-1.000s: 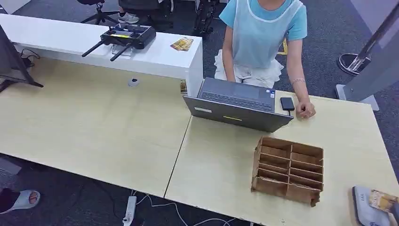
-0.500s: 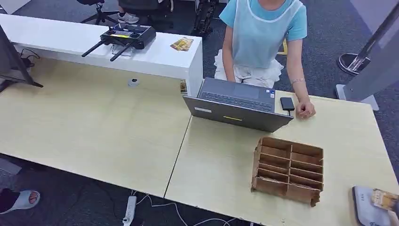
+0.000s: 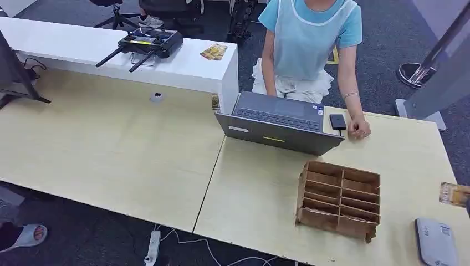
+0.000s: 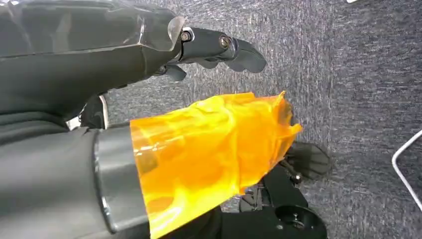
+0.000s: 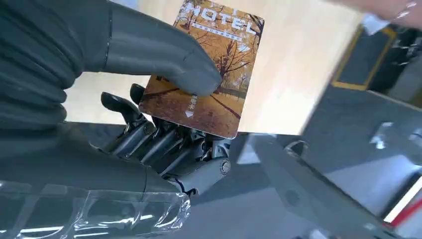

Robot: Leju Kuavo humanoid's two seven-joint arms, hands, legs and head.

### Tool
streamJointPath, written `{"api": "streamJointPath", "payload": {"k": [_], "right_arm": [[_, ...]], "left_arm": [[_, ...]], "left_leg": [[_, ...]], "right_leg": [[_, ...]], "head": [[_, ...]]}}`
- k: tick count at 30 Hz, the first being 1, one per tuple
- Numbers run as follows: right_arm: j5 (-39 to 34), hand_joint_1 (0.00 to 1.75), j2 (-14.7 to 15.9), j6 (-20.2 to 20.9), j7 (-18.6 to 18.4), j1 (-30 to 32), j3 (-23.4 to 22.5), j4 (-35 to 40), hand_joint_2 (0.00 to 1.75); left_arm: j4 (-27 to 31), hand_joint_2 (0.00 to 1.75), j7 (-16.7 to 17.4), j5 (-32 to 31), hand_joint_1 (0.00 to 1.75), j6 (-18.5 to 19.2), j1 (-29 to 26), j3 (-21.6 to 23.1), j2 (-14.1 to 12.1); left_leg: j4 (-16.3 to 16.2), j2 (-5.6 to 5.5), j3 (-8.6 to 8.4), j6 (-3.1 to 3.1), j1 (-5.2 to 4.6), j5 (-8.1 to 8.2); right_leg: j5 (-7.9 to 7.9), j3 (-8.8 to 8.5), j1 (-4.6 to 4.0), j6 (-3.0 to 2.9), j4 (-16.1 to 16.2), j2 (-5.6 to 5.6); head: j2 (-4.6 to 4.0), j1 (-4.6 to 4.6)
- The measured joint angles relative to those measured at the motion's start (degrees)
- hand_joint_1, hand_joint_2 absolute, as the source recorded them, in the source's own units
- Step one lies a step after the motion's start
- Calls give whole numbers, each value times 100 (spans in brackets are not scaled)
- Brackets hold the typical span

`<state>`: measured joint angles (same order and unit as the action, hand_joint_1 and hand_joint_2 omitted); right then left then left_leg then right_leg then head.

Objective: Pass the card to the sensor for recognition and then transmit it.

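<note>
On the pale worktop the grey sensor lay at lower right, and my right hand pinched the card at the right edge, so I judged handing it to the person came next.

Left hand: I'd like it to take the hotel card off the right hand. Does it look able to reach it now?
Probably not as it stands. The left hand hangs over grey carpet, holding nothing, while the autumn-printed hotel card is pinched in the right hand at the table's far right edge.
</note>
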<state>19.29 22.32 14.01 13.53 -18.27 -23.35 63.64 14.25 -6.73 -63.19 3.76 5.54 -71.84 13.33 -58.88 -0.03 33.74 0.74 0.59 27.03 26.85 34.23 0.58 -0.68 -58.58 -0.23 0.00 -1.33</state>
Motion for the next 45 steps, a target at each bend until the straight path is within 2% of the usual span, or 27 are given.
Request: {"api": "streamJointPath", "payload": {"k": [6,12,27,36,45], "right_arm": [[886,175,-153,-538,-182,-686,781,506,175],[1654,175,-254,-853,-372,-1153,1299,672,175],[2947,175,-291,-938,-555,-2036,2235,722,175],[3559,175,-415,-1039,-628,-2644,2866,156,175],[3712,175,-618,-1056,-512,-3058,3414,-441,175]], "left_arm": [[0,0,0,22,0,-35,22,-20,42],[0,0,2,6,0,-48,25,-28,57],[0,0,50,-182,0,-120,26,-22,116],[0,0,68,-299,0,-101,28,24,123],[0,0,116,-367,0,-88,29,100,112]], "left_leg": [[0,-6,-8,2,1,-8],[0,-8,-2,-2,-1,-11],[-2,-20,1,-3,-1,-11],[-2,-22,3,-2,0,-16],[-2,-22,2,-2,0,-16]], "right_leg": [[-1,-1,-1,-1,0,-4],[-3,1,0,2,0,-9],[-3,1,0,3,1,-18],[-4,1,-1,3,0,-20],[-5,0,-1,3,0,-19]], "head": [[0,2],[0,0],[0,0],[-2,0],[-2,0]]}}
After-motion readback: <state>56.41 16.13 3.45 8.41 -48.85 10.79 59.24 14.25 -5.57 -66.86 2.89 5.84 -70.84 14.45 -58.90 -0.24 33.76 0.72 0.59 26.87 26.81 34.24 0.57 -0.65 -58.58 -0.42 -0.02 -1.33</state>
